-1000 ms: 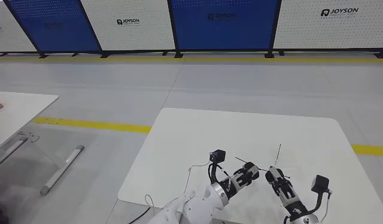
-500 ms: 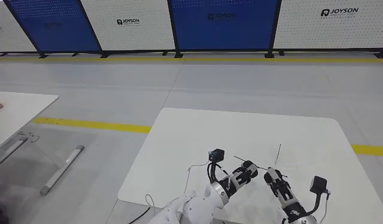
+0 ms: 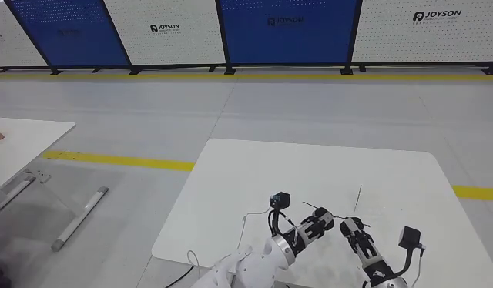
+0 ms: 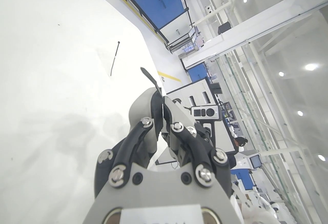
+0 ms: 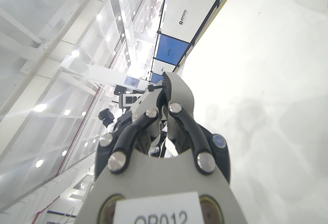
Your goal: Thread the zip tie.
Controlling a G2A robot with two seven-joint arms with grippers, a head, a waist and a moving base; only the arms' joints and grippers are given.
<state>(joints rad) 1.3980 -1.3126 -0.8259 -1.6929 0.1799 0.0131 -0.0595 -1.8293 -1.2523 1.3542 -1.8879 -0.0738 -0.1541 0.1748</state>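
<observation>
Both claws sit low centre in the top view, nearly tip to tip. left gripper (image 4: pixel 160 97) is pressed onto the thin black plastic zip tie (image 4: pixel 150 77), with the tail poking past the tips. right gripper (image 5: pixel 160 89) pinches what looks like its head end. Looks unthreaded: align and push through are left. second black zip tie (image 3: pixel 357 198) lies loose on the white table (image 3: pixel 254 180), up-right of them.

White table (image 3: pixel 246 180), pegboard panels (image 3: pixel 289 22) behind
</observation>
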